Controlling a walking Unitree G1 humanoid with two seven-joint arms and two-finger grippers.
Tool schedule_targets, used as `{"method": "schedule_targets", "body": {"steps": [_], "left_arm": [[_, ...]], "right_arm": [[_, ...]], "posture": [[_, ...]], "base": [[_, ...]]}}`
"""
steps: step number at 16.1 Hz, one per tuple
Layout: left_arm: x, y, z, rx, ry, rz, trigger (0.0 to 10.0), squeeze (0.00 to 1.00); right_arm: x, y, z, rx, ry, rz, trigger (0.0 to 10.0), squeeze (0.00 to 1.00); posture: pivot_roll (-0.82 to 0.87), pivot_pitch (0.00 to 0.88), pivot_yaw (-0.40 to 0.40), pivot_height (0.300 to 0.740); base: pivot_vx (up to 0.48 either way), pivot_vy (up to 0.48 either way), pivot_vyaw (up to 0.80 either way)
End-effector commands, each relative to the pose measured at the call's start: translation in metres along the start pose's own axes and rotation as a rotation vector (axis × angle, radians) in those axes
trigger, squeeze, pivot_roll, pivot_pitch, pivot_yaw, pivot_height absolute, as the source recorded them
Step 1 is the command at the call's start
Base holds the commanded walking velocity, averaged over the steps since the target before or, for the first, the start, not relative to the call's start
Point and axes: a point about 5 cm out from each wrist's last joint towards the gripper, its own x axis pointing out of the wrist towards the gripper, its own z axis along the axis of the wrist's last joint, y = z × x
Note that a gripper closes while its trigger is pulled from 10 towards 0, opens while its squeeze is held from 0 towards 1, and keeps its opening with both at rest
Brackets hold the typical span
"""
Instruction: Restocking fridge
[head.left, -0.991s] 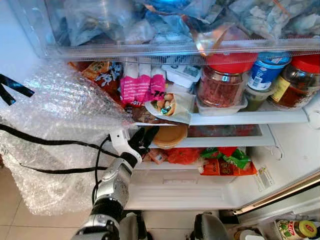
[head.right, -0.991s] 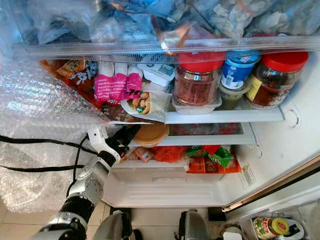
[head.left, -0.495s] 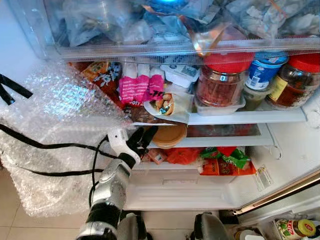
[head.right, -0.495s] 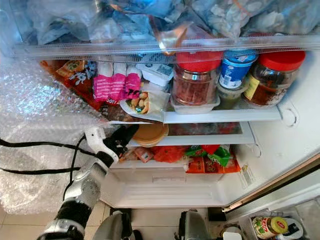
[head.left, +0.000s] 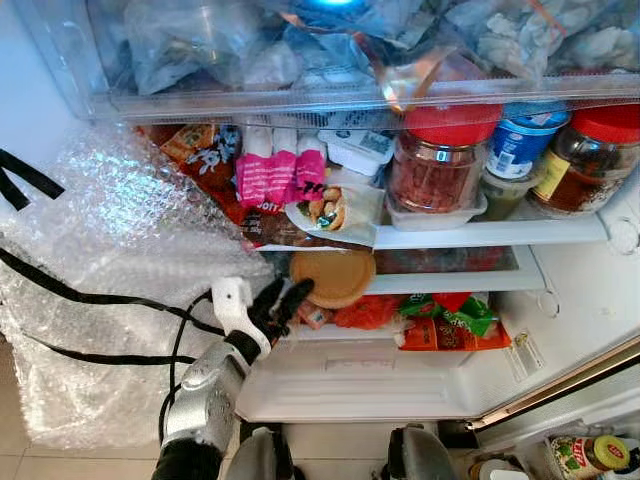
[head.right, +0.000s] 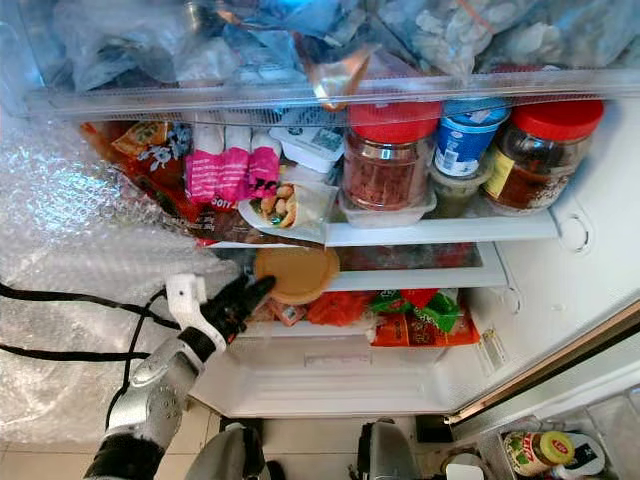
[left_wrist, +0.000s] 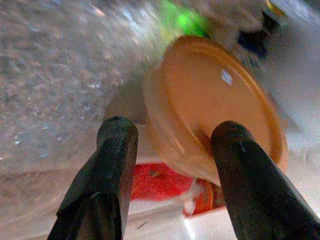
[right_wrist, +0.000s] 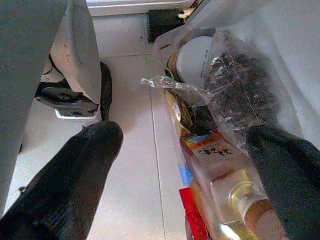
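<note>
A round orange-lidded container (head.left: 333, 275) lies tilted at the front of the fridge's middle shelf (head.left: 470, 283), lid facing out. My left gripper (head.left: 288, 295) is just below and to its left, open. In the left wrist view the container (left_wrist: 215, 110) sits just beyond the left gripper (left_wrist: 172, 132); one finger (left_wrist: 245, 175) overlaps its rim and the other stands apart from it. My right gripper (right_wrist: 187, 140) hangs open over the floor, beside a door bin holding a bottle (right_wrist: 225, 185) and a clear bag (right_wrist: 240, 90).
Bubble wrap (head.left: 100, 260) crossed by black cables fills the left side. The upper shelf carries pink packets (head.left: 270, 175), a wrapped snack (head.left: 335, 208), two red-lidded jars (head.left: 437, 165) and a blue tub (head.left: 525, 140). Red and green packets (head.left: 450, 320) lie below. A drawer of bags (head.left: 330, 50) overhangs.
My left gripper has drawn back, down and to the left, from under the shelf. The orange container now shows more of its lid and sits further forward.
</note>
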Motion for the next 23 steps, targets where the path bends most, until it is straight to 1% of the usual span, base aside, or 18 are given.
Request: {"method": "schedule_targets", "body": {"steps": [1, 3, 6, 8, 9, 10, 11, 13, 14, 18, 20, 21, 22, 23], "left_arm": [[-0.004, 0.000, -0.002, 0.058, 0.024, -0.017, 10.0, 0.00], [-0.005, -0.003, -0.002, 0.118, 0.044, -0.046, 10.0, 0.00], [-0.003, -0.003, 0.000, 0.117, 0.032, -0.030, 10.0, 0.00], [0.002, 0.007, 0.003, 0.050, 0.010, 0.072, 10.0, 0.00], [0.003, 0.011, 0.003, 0.029, 0.010, 0.105, 10.0, 0.00], [0.003, 0.015, 0.002, -0.012, 0.014, 0.135, 10.0, 0.00], [0.004, 0.020, -0.004, -0.072, 0.052, 0.159, 0.0, 0.00], [0.004, 0.021, -0.007, -0.088, 0.070, 0.155, 0.0, 0.00], [0.004, 0.021, -0.007, -0.109, 0.062, 0.168, 0.0, 0.00], [0.010, 0.023, -0.007, -0.126, 0.067, 0.191, 0.0, 0.00], [0.011, 0.020, -0.007, -0.121, 0.072, 0.162, 0.0, 0.00], [0.011, 0.016, -0.009, -0.094, 0.088, 0.125, 0.5, 0.00], [0.010, 0.012, -0.012, -0.044, 0.115, 0.087, 10.0, 0.00], [0.008, 0.008, -0.019, 0.026, 0.162, 0.042, 10.0, 0.00]], "right_arm": [[-0.002, 0.013, -0.006, -0.007, 0.023, 0.048, 10.0, 0.00], [-0.002, 0.015, -0.005, -0.009, 0.019, 0.049, 10.0, 0.00], [-0.002, 0.017, -0.004, -0.010, 0.016, 0.050, 10.0, 0.00], [-0.002, 0.018, -0.003, -0.010, 0.013, 0.051, 10.0, 0.00], [-0.002, 0.018, -0.003, -0.009, 0.012, 0.051, 10.0, 0.00], [-0.002, 0.018, -0.003, -0.009, 0.013, 0.050, 10.0, 0.00], [-0.002, 0.018, -0.003, -0.008, 0.014, 0.050, 10.0, 0.00], [-0.002, 0.017, -0.004, -0.009, 0.016, 0.050, 10.0, 0.00], [-0.002, 0.017, -0.005, -0.007, 0.019, 0.049, 10.0, 0.00], [-0.002, 0.014, -0.006, -0.007, 0.020, 0.049, 10.0, 0.00], [-0.002, 0.014, -0.005, -0.007, 0.019, 0.046, 10.0, 0.00], [-0.002, 0.014, -0.005, -0.008, 0.020, 0.046, 10.0, 0.00], [-0.002, 0.015, -0.005, -0.008, 0.020, 0.046, 10.0, 0.00], [-0.002, 0.016, -0.005, -0.009, 0.020, 0.047, 10.0, 0.00]], "posture": [[-0.05, 0.159, 0.067, 0.644], [-0.05, 0.158, 0.067, 0.644], [-0.05, 0.154, 0.066, 0.644], [-0.05, 0.151, 0.068, 0.644], [-0.06, 0.150, 0.069, 0.644], [-0.06, 0.149, 0.069, 0.644], [-0.05, 0.149, 0.069, 0.644], [-0.06, 0.150, 0.071, 0.644], [-0.06, 0.150, 0.071, 0.644], [-0.06, 0.155, 0.071, 0.644], [-0.05, 0.155, 0.071, 0.644], [-0.06, 0.156, 0.071, 0.644], [-0.05, 0.157, 0.071, 0.644], [-0.05, 0.157, 0.071, 0.644]], "base": [[0.000, 0.000, 0.00], [0.000, 0.000, 0.00], [0.000, 0.000, 0.00], [0.000, 0.000, 0.00], [0.000, 0.000, 0.00], [0.000, 0.000, 0.00], [0.000, 0.000, 0.00], [0.000, 0.000, 0.00], [0.000, 0.000, 0.00], [0.000, 0.000, 0.00], [0.000, 0.000, 0.00], [0.000, 0.000, 0.00], [0.000, 0.000, 0.00], [0.000, 0.000, 0.00]]}}
